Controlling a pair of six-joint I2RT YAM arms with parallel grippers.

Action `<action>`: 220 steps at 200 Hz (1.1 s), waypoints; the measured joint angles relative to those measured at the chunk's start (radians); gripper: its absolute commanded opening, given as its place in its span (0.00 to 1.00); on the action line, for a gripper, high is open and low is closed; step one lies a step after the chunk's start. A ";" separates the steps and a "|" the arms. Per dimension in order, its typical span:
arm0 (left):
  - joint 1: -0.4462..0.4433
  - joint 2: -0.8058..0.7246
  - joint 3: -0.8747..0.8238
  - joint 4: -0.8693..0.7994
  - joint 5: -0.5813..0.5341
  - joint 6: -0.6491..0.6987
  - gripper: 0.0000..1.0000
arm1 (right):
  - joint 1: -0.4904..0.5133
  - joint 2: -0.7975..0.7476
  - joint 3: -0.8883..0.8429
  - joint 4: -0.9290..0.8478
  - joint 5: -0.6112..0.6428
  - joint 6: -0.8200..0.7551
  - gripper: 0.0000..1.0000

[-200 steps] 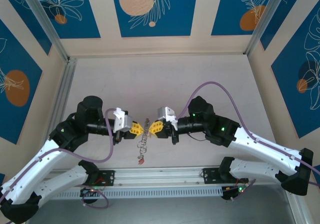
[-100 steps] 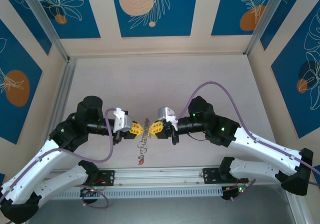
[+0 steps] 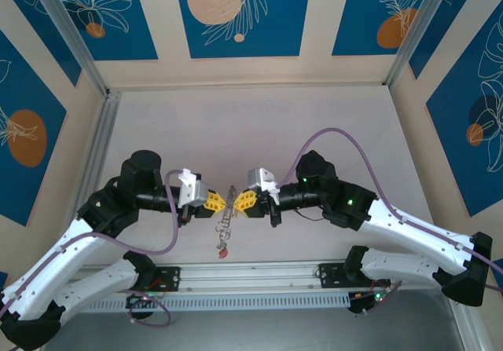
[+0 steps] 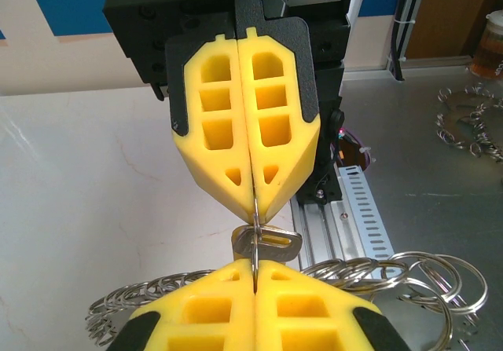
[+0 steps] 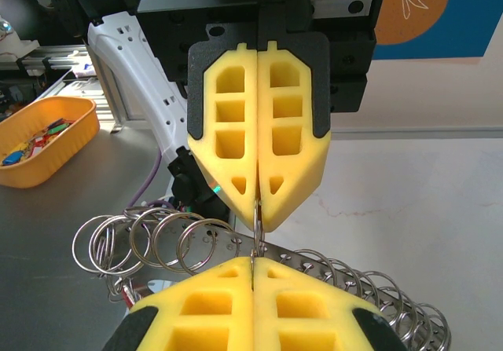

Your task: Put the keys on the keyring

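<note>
Left wrist view, centre: left gripper (image 4: 255,276) and right gripper (image 4: 252,203), tips meeting, each pinch the thin keyring (image 4: 255,227). One of the keys (image 4: 273,246) looks part-threaded and likely needs sliding on.

White-shelled with black joints, the left arm (image 3: 71,257) and right arm (image 3: 409,229) trail purple cables (image 3: 338,133) behind the jaws. The left gripper (image 3: 222,202) and right gripper (image 3: 237,202) have wedge-shaped yellow fingers (image 5: 200,155), pierced with rectangular and triangular windows and backed in black. Pale grey blocks (image 3: 189,186) sit just behind, and small green lights (image 3: 348,202) glow farther back along each arm.
</note>
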 measured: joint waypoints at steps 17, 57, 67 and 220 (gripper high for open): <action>0.000 0.000 0.000 0.000 0.000 0.000 0.00 | 0.000 0.004 -0.002 0.005 0.000 0.003 0.00; 0.000 0.000 0.000 0.000 0.000 0.000 0.00 | 0.000 0.018 -0.003 0.016 0.000 0.007 0.00; 0.000 0.000 0.000 0.000 0.000 0.000 0.00 | 0.000 0.019 -0.003 0.017 0.000 0.007 0.00; 0.000 0.000 0.000 0.000 0.008 0.000 0.00 | -0.008 -0.014 -0.029 0.029 0.003 0.026 0.00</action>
